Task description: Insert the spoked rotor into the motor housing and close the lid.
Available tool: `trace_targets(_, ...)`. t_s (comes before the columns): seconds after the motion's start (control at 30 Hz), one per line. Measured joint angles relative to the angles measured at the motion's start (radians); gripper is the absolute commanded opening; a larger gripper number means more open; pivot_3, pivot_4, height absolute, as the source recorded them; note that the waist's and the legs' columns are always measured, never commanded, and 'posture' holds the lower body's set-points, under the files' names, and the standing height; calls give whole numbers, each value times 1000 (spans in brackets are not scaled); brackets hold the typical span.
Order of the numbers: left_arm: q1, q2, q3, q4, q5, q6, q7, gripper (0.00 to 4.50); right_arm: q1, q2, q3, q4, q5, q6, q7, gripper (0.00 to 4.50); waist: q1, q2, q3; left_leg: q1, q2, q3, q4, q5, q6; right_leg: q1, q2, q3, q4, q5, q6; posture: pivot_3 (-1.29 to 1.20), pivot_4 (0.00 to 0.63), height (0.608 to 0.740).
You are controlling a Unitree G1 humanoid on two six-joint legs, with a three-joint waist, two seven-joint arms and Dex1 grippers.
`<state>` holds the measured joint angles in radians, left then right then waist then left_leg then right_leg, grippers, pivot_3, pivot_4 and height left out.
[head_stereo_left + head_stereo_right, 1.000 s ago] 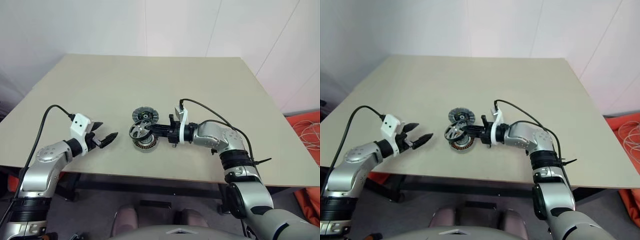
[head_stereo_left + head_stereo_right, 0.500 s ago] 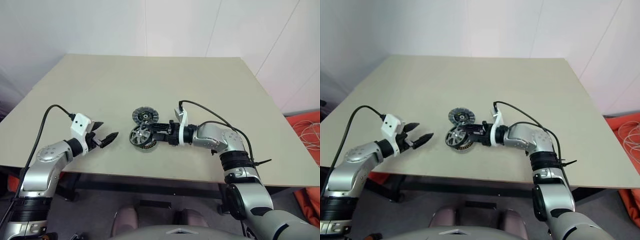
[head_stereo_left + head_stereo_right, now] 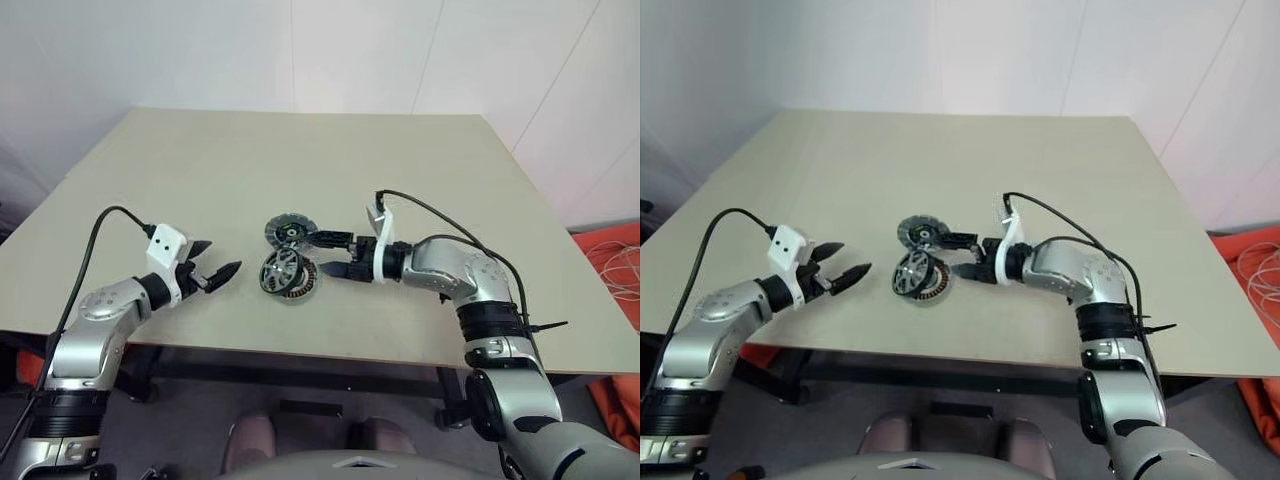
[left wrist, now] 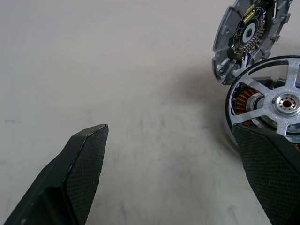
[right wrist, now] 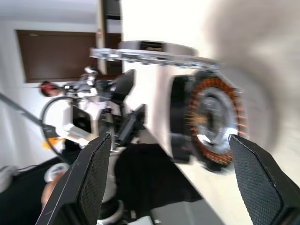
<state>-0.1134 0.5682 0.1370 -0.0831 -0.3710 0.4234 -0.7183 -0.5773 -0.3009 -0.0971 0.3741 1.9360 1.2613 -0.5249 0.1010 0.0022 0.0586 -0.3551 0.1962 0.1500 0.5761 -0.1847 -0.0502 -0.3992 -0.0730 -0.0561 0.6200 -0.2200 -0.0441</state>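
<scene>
The black-rimmed, silver-spoked rotor (image 3: 279,271), released by the wide-open right gripper (image 3: 331,254), is seen tilted on the copper-wound silver motor housing (image 3: 300,286), so jamming may be caused if the grey ribbed metal lid (image 3: 290,231) is pressed on.

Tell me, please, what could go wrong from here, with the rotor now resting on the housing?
1. The black-rimmed, silver-spoked rotor appears to sit tilted and off-centre on the round copper-wound motor housing; it may not be fully seated, so the lid might not close flush.
2. The open right gripper is close beside both parts; a sideways move could knock the rotor off.
3. The round grey ribbed lid lies right behind the housing and could get nudged.
</scene>
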Motion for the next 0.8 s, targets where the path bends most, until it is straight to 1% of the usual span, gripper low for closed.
trace_targets(0.03, -3, 0, -3, 3, 0, 0, -1, 4500, 6, -23, 3, -14, -1, 9, 5, 4492, 0, 0, 0, 0, 0, 0, 0, 0, 0, 0, 0, 0, 0, 0, 0, 0, 0, 740)
trace_targets(0.1, -5, 0, -7, 8, 1, -2, -4, 4500, 8, -105, 16, -81, -18, 47, 46, 4492, 2, 0, 0, -2, -1, 0, 1, 0, 0, -1, 0, 0, 0, 0, 0, 0, 0, 740)
trace_targets(0.13, -5, 0, -7, 14, 1, -3, -9, 4500, 2, -167, 31, -145, -56, 80, 93, 4492, 4, 0, 0, -3, -3, 0, 1, 0, 0, -1, 0, 0, 0, 0, 1, 0, 0, 740)
trace_targets(0.23, -7, 2, -7, 33, 2, -12, -19, 4500, -51, -275, 88, -322, -247, 134, 267, 4492, -2, 0, 0, -5, -4, -1, 1, 0, 0, -2, 1, 0, 0, 0, 1, 0, 0, 740)
trace_targets(0.27, -7, 5, -7, 37, 3, -14, -22, 4500, -79, -289, 111, -374, -317, 135, 337, 4492, -3, 0, 0, -5, -3, -1, 1, 0, -1, -2, 1, 0, 0, 0, 1, 0, 0, 740)
trace_targets(0.3, -8, 8, -7, 38, 3, -17, -25, 4500, -97, -288, 123, -400, -354, 133, 380, 4314, -3, 0, 0, -5, -3, -1, 1, 0, -1, -2, 1, 0, 0, 0, 1, 0, 0, 740)
trace_targets(0.37, -8, 16, -7, 40, 4, -24, -36, 4500, -139, -283, 161, -434, -444, 116, 476, 3882, 0, -1, 0, -6, -3, -1, 1, 0, -1, -2, 1, 0, 0, 0, 1, 0, 0, 740)
trace_targets(0.47, -7, 21, -6, 52, 6, -28, -39, 4500, -215, -259, 255, -450, -611, 79, 609, 2897, 4, -1, 0, -6, -4, -1, 2, 0, -1, -4, 0, 0, 0, 0, 1, 0, 0, 740)
trace_targets(0.5, -7, 21, -7, 57, 6, -29, -39, 4500, -243, -232, 287, -449, -664, 63, 653, 2478, 3, -1, 0, -6, -3, -1, 2, 0, 0, -4, 0, 0, 0, 1, 1, 0, 0, 740)
trace_targets(0.57, -7, 16, -9, 59, 6, -31, -37, 4500, -280, -182, 341, -445, -748, 31, 729, 1812, 3, -1, 0, -7, -3, -2, 2, 0, 0, -4, 0, 0, 1, 1, 0, 0, 0, 740)
trace_targets(0.67, -2, 4, -12, 57, 6, -35, -31, 4500, -299, -117, 432, -403, -881, -24, 817, 702, 2, -1, 0, -6, -3, -2, 2, 0, 0, -4, 0, 0, 1, 3, -4, 0, 0, 740)
trace_targets(0.73, 5, -6, -13, 53, 6, -35, -22, 4500, -306, -87, 527, -361, -1009, -73, 886, 26, 3, -2, 0, -7, -1, -2, 3, 0, 0, -4, 0, 0, 1, 3, -5, 0, 0, 740)
trace_targets(0.8, 14, -6, -11, 50, 6, -35, -17, 4500, -306, -71, 562, -338, -1073, -95, 926, 26, 3, -3, 1, -7, -1, -2, 3, 0, 0, -4, 0, 0, 1, 3, -5, 0, 0, 740)
